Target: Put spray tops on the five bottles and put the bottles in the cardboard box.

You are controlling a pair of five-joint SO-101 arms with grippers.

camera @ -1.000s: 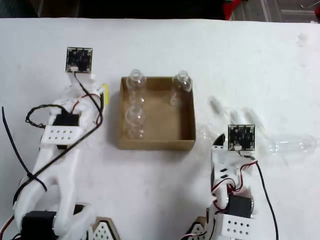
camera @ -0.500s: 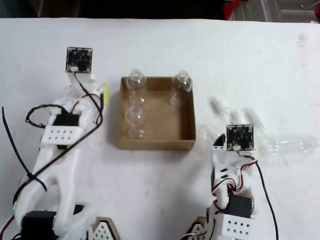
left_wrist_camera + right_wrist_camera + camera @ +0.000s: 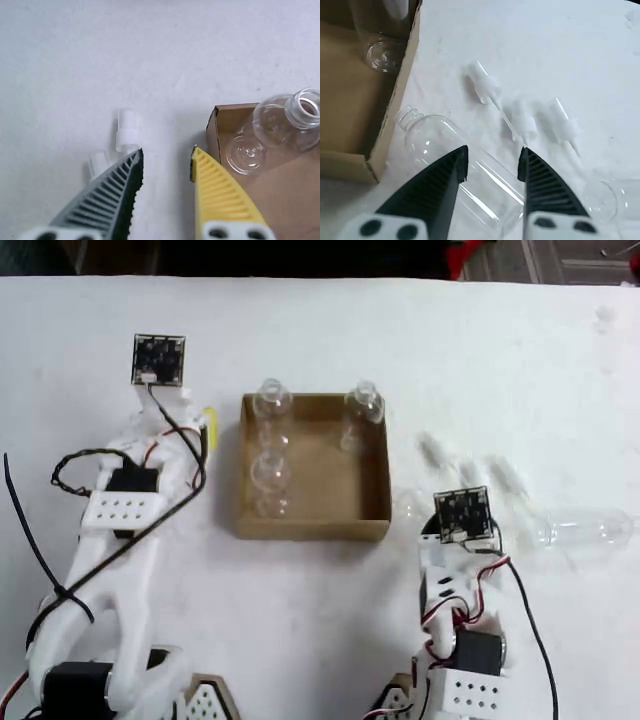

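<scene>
Care with the round body is, I judge, what this step needs: the clear bottle (image 3: 435, 136) lies on its side on the tabletop (image 3: 545, 40), and it can roll away if one finger meets it before the other. So I would lower my right gripper (image 3: 492, 160) straight, with one finger on each side of the body, and close slowly on the wide part, not on the neck.

This gripper is open to a middle width and holds nothing. The bottle lies just under it and crosses between the fingers, with its open neck toward the wall of the cardboard box (image 3: 395, 125). A little beyond the fingertips three spray tops (image 3: 524, 122) lie loose, near each other. A second lying bottle (image 3: 607, 200) is beside, on the side away from the box.

My left gripper (image 3: 167, 157) is at the other side of the box, also open and empty. Two more spray tops (image 3: 126, 130) lie just past its grey finger. Farther off, three bottles (image 3: 270, 475) stand in the box, and their necks look bare.
</scene>
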